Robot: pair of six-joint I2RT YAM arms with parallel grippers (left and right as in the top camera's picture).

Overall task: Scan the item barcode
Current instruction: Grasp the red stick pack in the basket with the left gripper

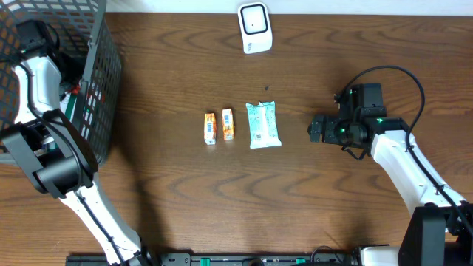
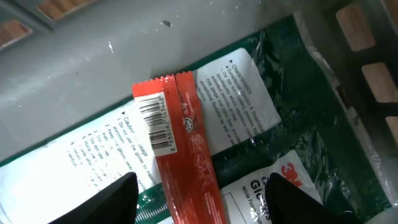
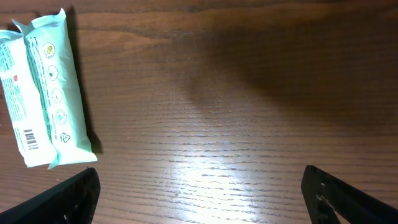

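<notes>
The left hand (image 2: 202,208) points down, fingers parted; the right hand (image 3: 208,199) hovers low, fingers spread wide.

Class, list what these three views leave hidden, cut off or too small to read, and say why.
Red sachet: left wrist view, lower end cut off by the bottom edge.
Mint-green packet: right wrist view, left side cut by the frame edge.
Orange packets: overhead, print too small to read.
Basket contents: overhead, screened by its mesh.
</notes>
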